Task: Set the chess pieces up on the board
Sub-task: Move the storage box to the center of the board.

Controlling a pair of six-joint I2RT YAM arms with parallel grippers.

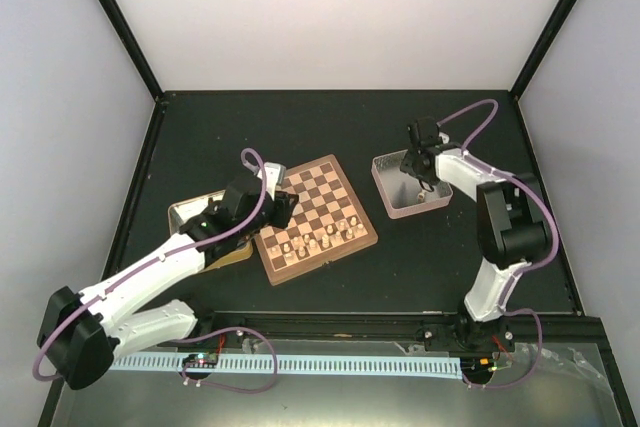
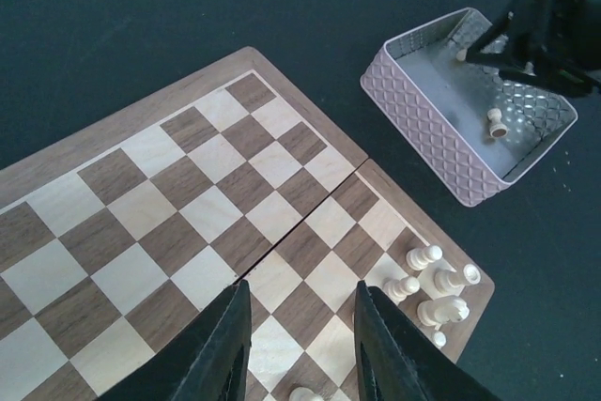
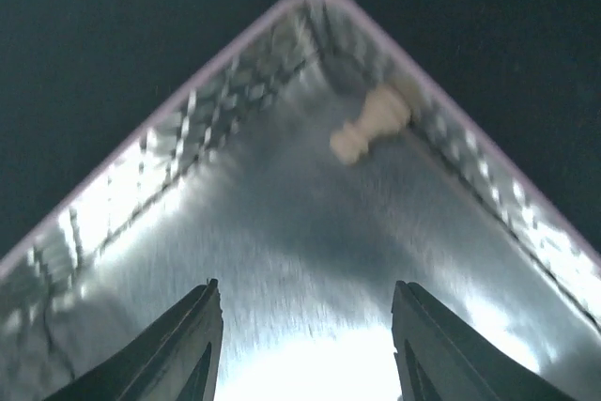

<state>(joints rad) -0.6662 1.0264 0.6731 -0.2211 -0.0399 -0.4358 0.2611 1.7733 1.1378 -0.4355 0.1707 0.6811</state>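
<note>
— Wooden board (image 1: 320, 187) from above: we see cream chessmen (image 1: 325, 237) on its near rows only, the far rows bare.
— Left wrist: our left gripper (image 2: 302, 296) hangs over the checks, fingers narrowly parted, clamping nothing.
— Right wrist: our right gripper (image 3: 305, 288) gapes wide over the metal tray (image 3: 141, 185); one chessman (image 3: 371, 124) lies in its corner.
— Most is left, we judge.

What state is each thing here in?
Square wooden chessboard with tan and brown checks: lying flat, partly set.
Pale cream wooden chess pieces on the board: set along one edge only.
Shallow metal tray with pink rim: holds loose pieces.
Cream piece in the tray: lying on its side.
Left gripper: open, empty, over the board.
Right gripper: open, empty, over the tray.
</note>
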